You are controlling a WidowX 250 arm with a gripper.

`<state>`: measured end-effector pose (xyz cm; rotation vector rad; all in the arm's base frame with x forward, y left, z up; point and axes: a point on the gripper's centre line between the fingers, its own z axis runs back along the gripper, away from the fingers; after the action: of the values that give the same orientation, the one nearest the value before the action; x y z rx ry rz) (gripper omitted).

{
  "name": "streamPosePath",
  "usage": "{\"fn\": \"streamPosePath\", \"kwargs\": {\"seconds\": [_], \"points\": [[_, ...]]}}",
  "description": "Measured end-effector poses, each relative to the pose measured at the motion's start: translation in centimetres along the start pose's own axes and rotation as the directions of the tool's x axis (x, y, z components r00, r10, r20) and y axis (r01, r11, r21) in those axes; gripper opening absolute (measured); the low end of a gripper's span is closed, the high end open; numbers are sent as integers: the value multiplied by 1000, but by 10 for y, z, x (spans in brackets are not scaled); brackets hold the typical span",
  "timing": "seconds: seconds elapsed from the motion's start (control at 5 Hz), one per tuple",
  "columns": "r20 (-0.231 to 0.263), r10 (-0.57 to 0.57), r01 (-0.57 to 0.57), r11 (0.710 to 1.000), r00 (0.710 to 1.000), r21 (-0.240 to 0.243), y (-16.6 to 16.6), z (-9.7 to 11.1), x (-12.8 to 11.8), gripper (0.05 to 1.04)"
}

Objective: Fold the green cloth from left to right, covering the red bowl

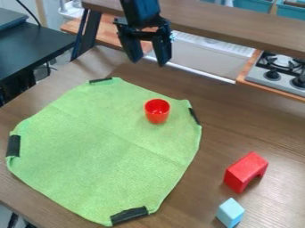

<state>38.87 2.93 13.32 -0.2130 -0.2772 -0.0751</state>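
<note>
The black gripper (149,59) hangs open near the top of the view, over the table's far part, with nothing between its fingers. Below it and slightly to the right, a small red cup (157,111) stands upright on a green cloth (107,138). The cloth lies flat with black tape at its corners. Toward the lower right, a red arch-shaped block (245,171) rests on the bare wood. A light blue block (230,212) sits just below that, apart from it.
The brown wooden table (262,129) carries everything. Behind it are a raised wooden shelf (226,24) and a toy stove (280,71) at the right. A dark table (35,46) stands at the upper left.
</note>
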Motion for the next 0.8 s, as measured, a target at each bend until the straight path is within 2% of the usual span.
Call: {"fn": "streamPosePath", "kwargs": {"seconds": [0.2,0.4,0.6,0.8], "points": [[-39,12,-13,1000,999,-7,3,-14,-7,1000],[-50,80,-80,997,996,11,20,-18,-32,1000],[-10,120,-119,991,993,58,38,-2,-51,1000],[-2,140,-139,983,990,120,59,2,-76,1000]]}}
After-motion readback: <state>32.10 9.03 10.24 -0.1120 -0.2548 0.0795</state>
